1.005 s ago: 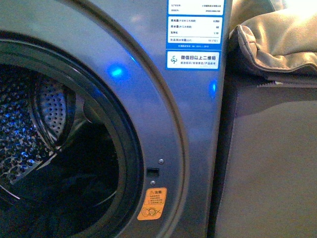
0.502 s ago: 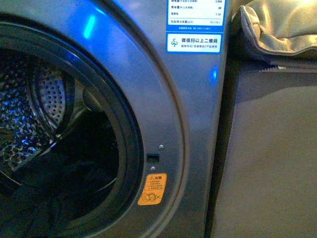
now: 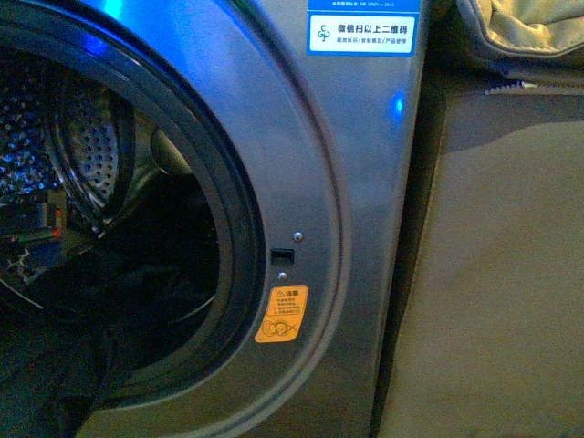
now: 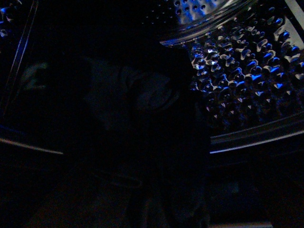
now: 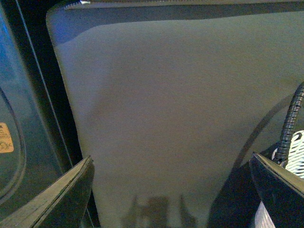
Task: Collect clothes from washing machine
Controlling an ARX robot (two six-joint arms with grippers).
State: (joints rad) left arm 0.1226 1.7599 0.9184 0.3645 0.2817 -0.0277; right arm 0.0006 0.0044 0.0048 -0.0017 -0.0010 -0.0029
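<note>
The clothes [image 3: 64, 383] lie as a dark heap low in the drum [image 3: 91, 155] of the washing machine [image 3: 365, 228], at the bottom lip of its mouth, and the left arm is nearer: its wrist camera looks into the drum at what seems the same fabric, too dim to tell how the left gripper stands. The right gripper [image 5: 171, 159] is spread wide and empty, facing a grey panel [image 5: 166, 85] beside the machine

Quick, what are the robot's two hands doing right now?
Left hand: cannot tell, it is too dark inside the drum.
Right hand: open, holding nothing.
</note>
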